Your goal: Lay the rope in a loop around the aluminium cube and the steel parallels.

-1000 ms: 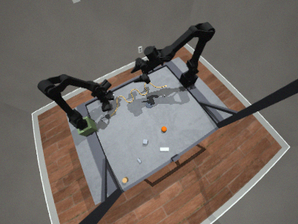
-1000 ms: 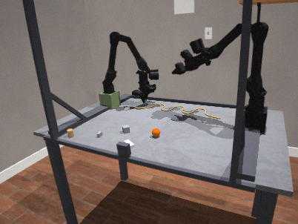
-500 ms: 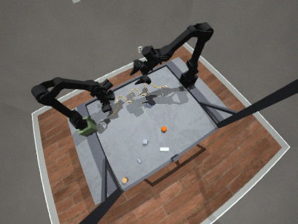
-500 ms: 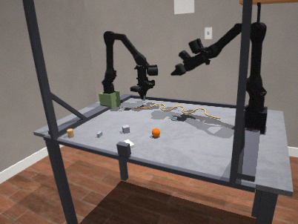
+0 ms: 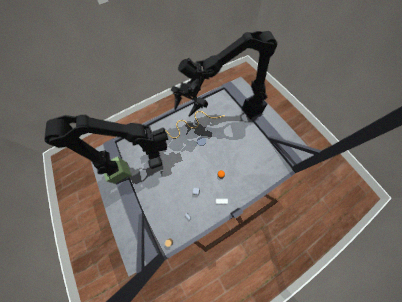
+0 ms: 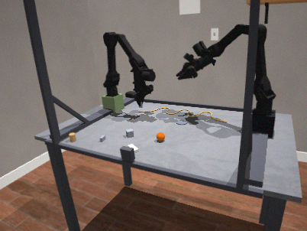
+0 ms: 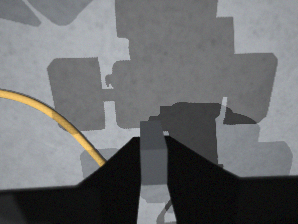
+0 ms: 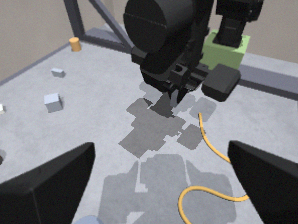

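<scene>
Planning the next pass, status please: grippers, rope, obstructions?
Left shut on grey bar. Right open, empty. Rope wavy, unlooped. Orange ball on table, possibly in the way.

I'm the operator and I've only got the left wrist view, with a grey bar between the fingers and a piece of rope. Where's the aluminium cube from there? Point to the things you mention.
Observer: The aluminium cube (image 5: 196, 191) (image 6: 130, 133) (image 8: 53, 102) is out on the table, between the orange ball (image 5: 221, 174) (image 6: 160, 136) and the other steel parallel (image 5: 187, 216) (image 6: 102, 138) (image 8: 58, 72).
Operator: I see just one curved stretch of rope. Has it made a loop?
Observer: No. The rope (image 5: 223, 116) (image 6: 145, 112) (image 7: 75, 134) (image 8: 202, 131) runs in waves along the far side in the exterior view, and the cube lies outside it.
Operator: And the right gripper?
Observer: The right gripper (image 5: 185, 109) (image 6: 181, 76) (image 8: 161, 148) is open and raised above the table, with nothing between its fingers.
</scene>
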`<action>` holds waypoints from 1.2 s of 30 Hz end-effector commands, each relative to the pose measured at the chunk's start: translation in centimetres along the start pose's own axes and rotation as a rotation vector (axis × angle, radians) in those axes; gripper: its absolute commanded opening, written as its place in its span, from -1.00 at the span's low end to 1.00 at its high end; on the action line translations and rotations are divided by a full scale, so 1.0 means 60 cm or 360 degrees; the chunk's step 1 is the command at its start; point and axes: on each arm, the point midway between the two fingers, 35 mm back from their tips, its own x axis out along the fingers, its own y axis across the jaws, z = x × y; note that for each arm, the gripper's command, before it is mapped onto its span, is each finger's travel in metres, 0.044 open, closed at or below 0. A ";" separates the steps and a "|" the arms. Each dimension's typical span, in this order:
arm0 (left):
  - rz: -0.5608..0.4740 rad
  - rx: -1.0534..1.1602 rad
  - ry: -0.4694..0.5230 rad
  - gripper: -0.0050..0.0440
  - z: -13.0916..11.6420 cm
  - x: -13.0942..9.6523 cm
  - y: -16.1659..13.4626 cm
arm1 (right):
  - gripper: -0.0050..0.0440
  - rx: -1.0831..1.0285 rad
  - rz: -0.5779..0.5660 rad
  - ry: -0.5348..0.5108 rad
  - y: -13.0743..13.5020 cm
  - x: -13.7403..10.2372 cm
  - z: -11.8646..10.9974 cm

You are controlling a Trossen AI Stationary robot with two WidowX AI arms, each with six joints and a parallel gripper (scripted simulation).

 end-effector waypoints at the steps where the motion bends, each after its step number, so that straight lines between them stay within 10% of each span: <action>1: 0.0006 -0.0004 -0.0044 -0.72 0.041 -0.021 -0.073 | 0.84 -0.0132 0.0200 -0.0088 -0.004 -0.014 0.026; 15: -0.0006 -0.0003 -0.0051 -0.72 0.090 0.002 -0.215 | 0.84 -0.0187 0.0324 -0.0174 -0.001 -0.021 0.032; 36: -0.0011 -0.0003 -0.0050 -0.72 0.113 0.062 -0.283 | 0.84 -0.0186 0.0319 -0.0172 0.003 -0.025 0.033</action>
